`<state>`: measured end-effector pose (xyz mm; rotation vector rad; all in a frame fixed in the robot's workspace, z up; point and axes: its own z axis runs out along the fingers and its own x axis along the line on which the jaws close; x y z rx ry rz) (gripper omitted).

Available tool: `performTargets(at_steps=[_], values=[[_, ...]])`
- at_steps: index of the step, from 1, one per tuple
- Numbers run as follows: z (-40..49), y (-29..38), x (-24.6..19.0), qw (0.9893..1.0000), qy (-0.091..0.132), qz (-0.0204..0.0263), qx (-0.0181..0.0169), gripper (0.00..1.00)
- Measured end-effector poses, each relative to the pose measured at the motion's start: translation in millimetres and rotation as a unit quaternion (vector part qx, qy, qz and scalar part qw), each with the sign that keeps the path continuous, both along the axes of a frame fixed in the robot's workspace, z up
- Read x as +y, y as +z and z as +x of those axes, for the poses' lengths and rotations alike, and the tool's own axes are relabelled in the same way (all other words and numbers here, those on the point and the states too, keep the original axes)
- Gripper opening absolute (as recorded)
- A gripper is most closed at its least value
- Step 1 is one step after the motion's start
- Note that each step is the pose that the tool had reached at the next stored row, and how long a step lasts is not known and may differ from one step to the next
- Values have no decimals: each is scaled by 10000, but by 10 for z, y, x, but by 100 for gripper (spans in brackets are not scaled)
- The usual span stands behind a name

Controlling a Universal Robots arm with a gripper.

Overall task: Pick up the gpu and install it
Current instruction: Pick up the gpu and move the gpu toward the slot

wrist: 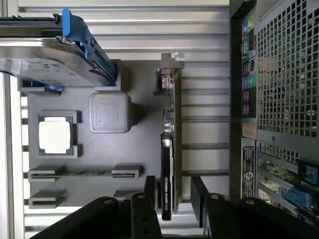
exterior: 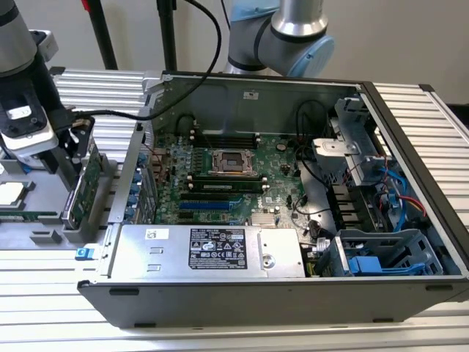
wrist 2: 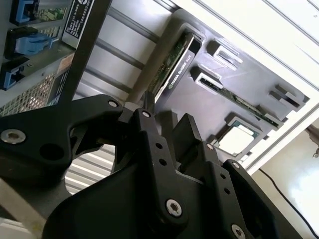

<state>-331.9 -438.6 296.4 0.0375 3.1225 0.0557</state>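
Note:
The gpu point(exterior: 88, 183) stands on edge in a slot of the grey holder tray point(exterior: 44, 220), at the exterior view's left beside the open computer case point(exterior: 381, 147). In the first wrist view the gpu point(wrist: 172, 134) shows as a thin card, its silver bracket point(wrist: 169, 64) at the far end. My gripper point(wrist: 173, 191) is open and straddles the card's near end. Its black fingers point(wrist: 149, 191) stand on either side with small gaps and do not touch it. The second wrist view shows the gripper point(wrist 2: 167, 112) just over the gpu point(wrist 2: 177, 55).
The tray also holds a processor chip point(wrist: 55, 137), a memory stick point(wrist: 82, 173), a grey block point(wrist: 109, 112) and a hard drive in a blue-handled carrier point(wrist: 50, 55). Inside the case are the green motherboard point(exterior: 227, 176) and a silver power supply point(exterior: 212, 249). The case's rear wall point(wrist: 279, 99) is close by.

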Motion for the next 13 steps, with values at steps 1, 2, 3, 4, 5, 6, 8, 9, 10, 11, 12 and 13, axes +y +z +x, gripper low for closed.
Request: performTargets(at_steps=[1, 2, 3, 4, 5, 6, 8, 9, 10, 11, 12, 13], values=[[-2, -8, 0, 10000, 0, -3, 0, 100], [-3, -16, 0, 10000, 0, -6, 0, 100], [-3, -24, 0, 10000, 0, -10, 0, 100], [-4, -32, 0, 10000, 0, -13, 0, 100], [-5, -40, 0, 10000, 0, -16, 0, 100], [-6, -48, 0, 10000, 0, -19, 0, 100], [-7, -62, 0, 10000, 0, -25, 0, 100], [-8, -68, 0, 10000, 0, -28, 0, 100], [-8, -73, 0, 10000, 0, -32, 0, 100], [-8, -80, 0, 10000, 0, -35, 0, 100], [-8, -86, 0, 10000, 0, -38, 0, 100], [-9, -92, 0, 10000, 0, -41, 0, 100]])
